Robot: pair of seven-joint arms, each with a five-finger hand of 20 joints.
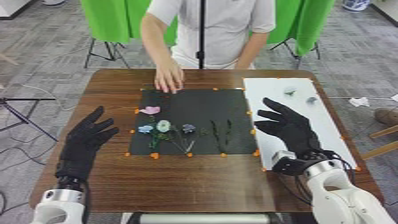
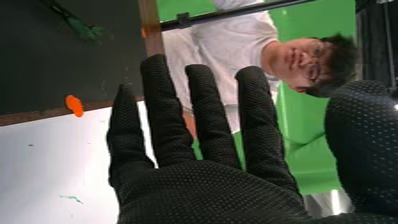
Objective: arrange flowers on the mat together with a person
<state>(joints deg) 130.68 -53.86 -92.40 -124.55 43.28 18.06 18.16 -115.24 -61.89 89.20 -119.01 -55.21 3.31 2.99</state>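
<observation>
At three o'clock of the black mat (image 1: 202,104), the right robot hand (image 1: 290,131), fingers apart, risked bumping the person's hand (image 1: 169,78) at eleven o'clock if both reached inward.

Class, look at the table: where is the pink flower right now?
In the head view, the pink flower lies near the left edge of the black mat, just beyond the white flower and the blue flower.

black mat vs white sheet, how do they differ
The black mat bears several flowers, while the white sheet holds two small items near its far end. The black mat lies left of the white sheet. Both lie on the table with orange spots along their edges.
</observation>
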